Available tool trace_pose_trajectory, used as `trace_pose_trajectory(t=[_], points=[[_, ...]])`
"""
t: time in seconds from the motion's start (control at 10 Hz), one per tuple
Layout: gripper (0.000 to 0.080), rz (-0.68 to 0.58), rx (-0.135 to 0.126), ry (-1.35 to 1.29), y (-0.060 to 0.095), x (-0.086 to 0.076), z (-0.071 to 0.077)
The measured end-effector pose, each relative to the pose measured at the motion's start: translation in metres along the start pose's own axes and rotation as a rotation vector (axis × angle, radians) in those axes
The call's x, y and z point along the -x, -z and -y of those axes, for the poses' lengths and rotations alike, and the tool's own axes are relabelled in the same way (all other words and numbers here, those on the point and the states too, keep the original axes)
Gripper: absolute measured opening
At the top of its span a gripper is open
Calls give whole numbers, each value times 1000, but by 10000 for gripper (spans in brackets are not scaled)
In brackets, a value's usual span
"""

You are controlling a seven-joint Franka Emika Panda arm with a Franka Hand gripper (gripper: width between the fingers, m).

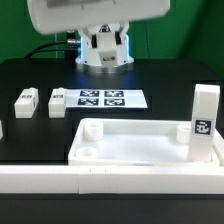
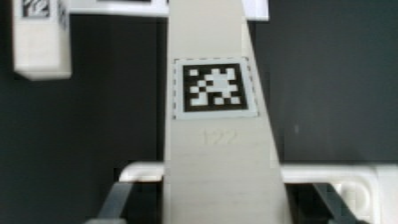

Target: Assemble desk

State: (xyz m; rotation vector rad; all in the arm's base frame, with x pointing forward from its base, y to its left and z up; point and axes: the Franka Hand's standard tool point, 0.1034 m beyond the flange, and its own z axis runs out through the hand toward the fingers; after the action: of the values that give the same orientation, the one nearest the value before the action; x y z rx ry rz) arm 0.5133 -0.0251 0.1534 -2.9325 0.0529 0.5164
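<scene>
1. Wrist view: you've got the held leg [image 2: 222,140] filling the middle of the pic. Its long axis runs straight away from the cam, so the near end looks widest and the far end narrower. The flat face w/ the square marker [image 2: 214,87] faces the cam.
2. Fingers [image 2: 118,200]: one on each side of the held leg's near end, pressed against it. The gap is narrow and they're clamped on that leg.
3. Beyond it you see the black desk [image 2: 89,120] and a loose leg [image 2: 39,45] lying flat on it, apart from the held one.
4. Ext. view: the tabletop [image 1: 140,150] sits lower centre to lower right, rim up. Its long axis runs across the frame, left to right, just behind the white rail [image 1: 100,182] along the bottom.
5. The upright leg [image 1: 205,105] stands at the tabletop's corner on the exterior view's right, long axis vertical, tag facing the cam.
6. On the exterior view's left, the first flat leg [image 1: 25,100] and second flat leg [image 1: 57,103] lie side by side, near each other but apart. The marker board [image 1: 111,98] is at centre frame, just right of them.
7. The arm [image 1: 95,20] is a blur along the top edge. The fingers are near the top centre of that frame.
</scene>
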Motion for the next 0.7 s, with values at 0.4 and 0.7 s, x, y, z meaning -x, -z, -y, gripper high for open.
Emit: trace_pose_trajectory(t=[0.4,0.7], points=[[290,-234,35,8,3,-9,-10],[290,-359,40,37,51,-31,-33]])
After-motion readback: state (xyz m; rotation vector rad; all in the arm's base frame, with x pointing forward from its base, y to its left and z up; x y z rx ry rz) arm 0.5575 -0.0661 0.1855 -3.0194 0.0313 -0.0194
